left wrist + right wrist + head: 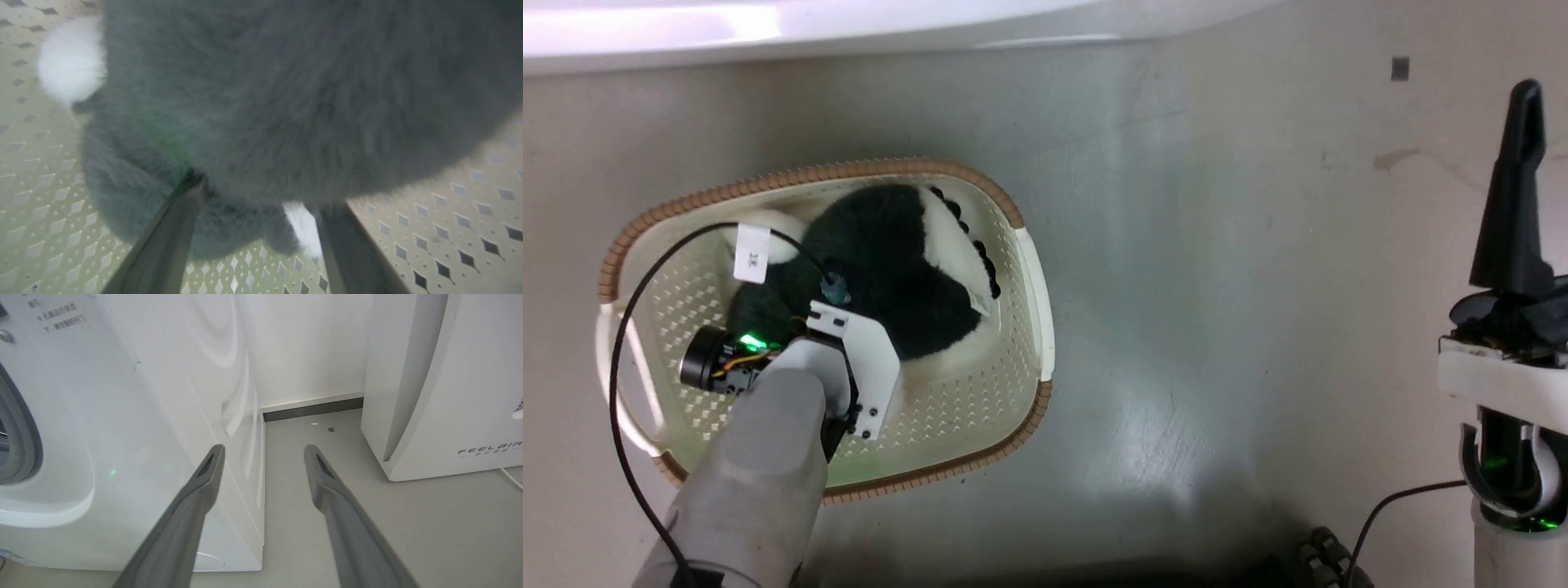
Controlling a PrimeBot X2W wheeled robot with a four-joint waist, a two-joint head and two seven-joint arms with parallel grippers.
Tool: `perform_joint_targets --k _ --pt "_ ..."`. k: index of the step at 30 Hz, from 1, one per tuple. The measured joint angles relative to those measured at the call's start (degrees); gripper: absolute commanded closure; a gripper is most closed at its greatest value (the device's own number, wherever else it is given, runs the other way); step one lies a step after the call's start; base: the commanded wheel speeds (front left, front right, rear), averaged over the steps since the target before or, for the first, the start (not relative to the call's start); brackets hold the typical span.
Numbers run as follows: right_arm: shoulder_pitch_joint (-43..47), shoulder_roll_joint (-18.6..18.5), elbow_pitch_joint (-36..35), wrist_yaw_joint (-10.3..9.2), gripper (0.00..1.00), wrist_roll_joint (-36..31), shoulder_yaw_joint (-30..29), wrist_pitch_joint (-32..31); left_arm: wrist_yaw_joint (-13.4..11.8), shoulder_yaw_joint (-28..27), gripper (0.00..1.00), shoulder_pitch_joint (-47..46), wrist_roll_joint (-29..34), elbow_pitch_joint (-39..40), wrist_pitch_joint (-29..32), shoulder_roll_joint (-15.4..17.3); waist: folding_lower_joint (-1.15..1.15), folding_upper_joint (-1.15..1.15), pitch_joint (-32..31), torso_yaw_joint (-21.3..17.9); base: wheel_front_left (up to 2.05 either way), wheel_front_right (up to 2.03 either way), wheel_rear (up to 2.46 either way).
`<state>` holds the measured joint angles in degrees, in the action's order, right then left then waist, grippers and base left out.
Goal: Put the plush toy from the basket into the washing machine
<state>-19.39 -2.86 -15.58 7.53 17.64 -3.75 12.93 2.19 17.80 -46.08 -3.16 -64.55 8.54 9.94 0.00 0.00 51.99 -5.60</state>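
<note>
The cream basket [1029,269] with its brown rim stands on the floor at the left of the head view. In it lies the plush toy [890,261], dark fur with white patches. My left arm reaches down into the basket, and its wrist [849,343] covers the fingers from above. In the left wrist view my left gripper [261,192] is open, its spread fingertips [192,183] sunk into the plush toy's [286,90] grey fur. My right gripper [1525,98] is held up at the right edge, open and holding nothing [263,447]. The washing machine [122,416] stands left of it, its grey gasket [20,428] at the edge.
A white FEELAIR-marked appliance [449,396] stands to the right of the washing machine, with a strip of grey floor [310,465] and a wall between them. A black cable [617,359] loops over the basket's left side. Bare floor [1217,286] lies between basket and right arm.
</note>
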Motion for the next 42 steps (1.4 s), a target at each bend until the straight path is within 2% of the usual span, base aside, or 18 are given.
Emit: perform_joint_targets --k 12,13,14,25,31,42 --pt "-1.86 0.0 -0.87 0.0 0.0 2.15 0.11 1.32 -0.02 3.22 0.0 -5.42 -0.59 -6.61 -0.19 0.35 0.0 0.0 4.54 -0.63 0.0 0.0 0.0" --pt "-2.1 0.0 -0.94 0.0 0.0 2.21 0.13 1.34 0.03 3.61 0.65 -5.81 -0.58 -7.13 -0.19 0.41 0.0 0.0 4.84 -0.7 0.0 0.0 0.0" --pt "-2.34 0.0 -1.07 0.0 0.0 2.34 0.15 1.41 0.25 3.87 1.0 -6.16 -0.59 -7.66 -0.16 0.47 0.0 0.0 5.11 -0.79 0.0 0.0 0.0" --pt "-2.48 0.0 -0.92 0.0 0.0 2.63 0.22 1.81 1.02 5.16 1.0 -6.08 -1.62 -9.35 -1.37 0.82 0.0 0.0 2.63 -1.05 0.0 0.0 0.0" --pt "-2.31 0.0 0.56 0.0 0.0 2.53 0.32 1.82 1.12 4.16 1.0 -4.47 -4.23 -9.38 -4.36 0.8 0.0 0.0 -1.4 -0.69 0.0 0.0 0.0" --pt "0.55 0.0 2.61 0.0 0.0 2.01 0.6 1.82 3.36 6.11 1.0 1.4 -4.64 -9.47 -11.33 -1.11 0.0 0.0 -11.23 0.8 0.0 0.0 0.0"
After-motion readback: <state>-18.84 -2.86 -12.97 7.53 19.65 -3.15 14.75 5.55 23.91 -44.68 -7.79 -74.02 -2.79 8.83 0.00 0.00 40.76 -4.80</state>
